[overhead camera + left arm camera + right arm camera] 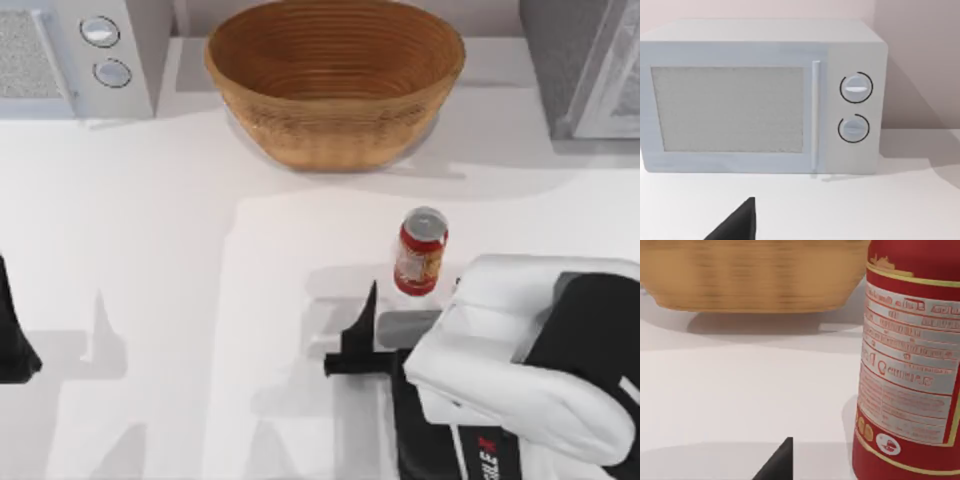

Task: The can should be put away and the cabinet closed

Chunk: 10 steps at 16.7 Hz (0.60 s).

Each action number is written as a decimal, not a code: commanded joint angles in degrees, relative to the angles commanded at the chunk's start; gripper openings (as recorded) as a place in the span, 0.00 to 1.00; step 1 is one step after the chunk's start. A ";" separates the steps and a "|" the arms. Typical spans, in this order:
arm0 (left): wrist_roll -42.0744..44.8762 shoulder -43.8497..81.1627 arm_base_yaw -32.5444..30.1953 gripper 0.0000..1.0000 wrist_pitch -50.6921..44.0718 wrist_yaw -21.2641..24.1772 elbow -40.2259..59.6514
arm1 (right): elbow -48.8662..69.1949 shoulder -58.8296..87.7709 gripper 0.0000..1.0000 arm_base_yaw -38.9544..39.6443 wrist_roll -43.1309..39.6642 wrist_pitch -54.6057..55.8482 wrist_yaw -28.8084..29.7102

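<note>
Can (421, 251): upright on the desk (150, 250), near the bowl (335, 80).
Right gripper (395, 315): beside the can, fingers spread wide, holding nothing.
Left arm (15, 340): parked at the desk's left edge.

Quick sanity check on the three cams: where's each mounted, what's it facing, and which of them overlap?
Top view: above the table, looking down on the can, bowl, microwave and the right arm; left gripper at the left edge.
Left wrist view: on the left arm, facing the microwave; a dark fingertip shows.
Right wrist view: on the right arm, close to the can, bowl behind.
Top and right wrist views share the can and bowl.
</note>
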 joint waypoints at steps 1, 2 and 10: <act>0.00 0.00 0.00 1.00 0.00 0.00 0.00 | 0.20 0.90 1.00 0.30 -0.03 0.65 0.34; 0.00 0.00 0.00 1.00 0.00 0.00 0.00 | 0.27 1.25 1.00 0.42 -0.04 0.90 0.47; 0.00 0.00 0.00 1.00 0.00 0.00 0.00 | 4.84 3.15 1.00 -1.89 1.09 -2.75 -1.92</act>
